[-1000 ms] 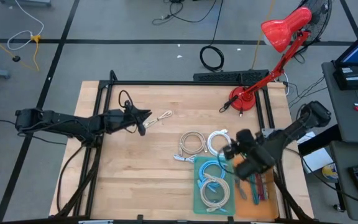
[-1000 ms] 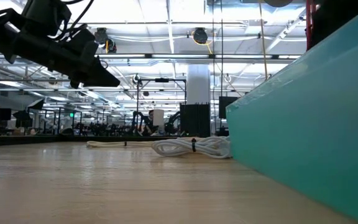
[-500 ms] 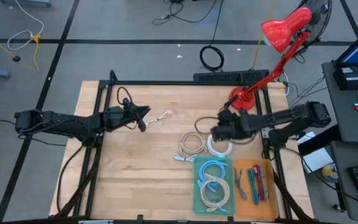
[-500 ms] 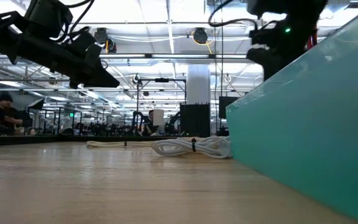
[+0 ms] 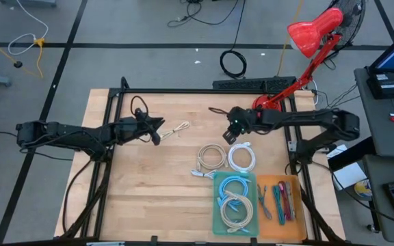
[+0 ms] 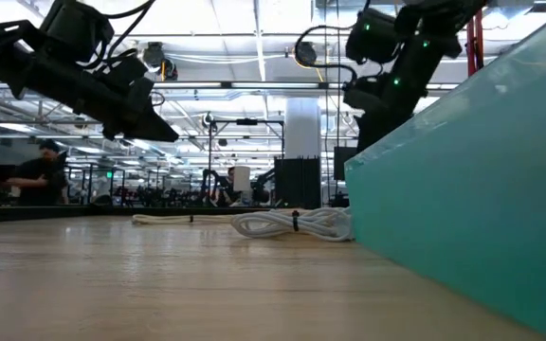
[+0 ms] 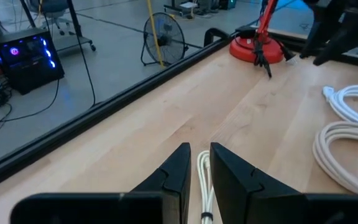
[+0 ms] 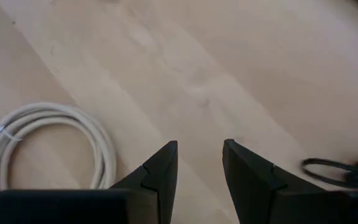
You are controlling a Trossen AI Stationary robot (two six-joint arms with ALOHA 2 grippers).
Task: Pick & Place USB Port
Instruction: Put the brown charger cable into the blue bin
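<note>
**Cables in the teal tray, more cables loose on the bench**

A teal tray (image 5: 219, 217) sits near the front edge of the wooden bench (image 5: 149, 184). Two coiled cables lie inside it. One is a blue cable (image 5: 232, 186) at the back of the tray. The other is a pale cable (image 5: 237, 210) in front of it. They touch each other.

Just beside the teal tray, on its right, is an orange tray (image 5: 269, 225). It holds a few small hand tools (image 5: 280, 203) with red and green handles, lying side by side.

Three more cables lie loose on the bench. A white coiled cable (image 5: 241, 157) and a beige coiled cable (image 5: 212, 157) rest next to each other, just behind the teal tray. A thin pale cable (image 5: 177, 128) lies farther left, on its own.

The left end effector (image 5: 157, 132) hangs just beside that thin pale cable. In the left wrist view its two fingers (image 7: 174, 168) stand a little apart, with the thin cable (image 7: 204, 186) showing in the slot between them. They do not pinch it.

The right end effector (image 5: 232, 131) hangs over bare wood behind the white and beige coils. Its fingers (image 8: 162, 167) are apart and hold nothing. The beige coil (image 8: 45, 140) shows off to one side of it.

A red lamp (image 5: 299, 48) stands at the back right corner of the bench.
</note>
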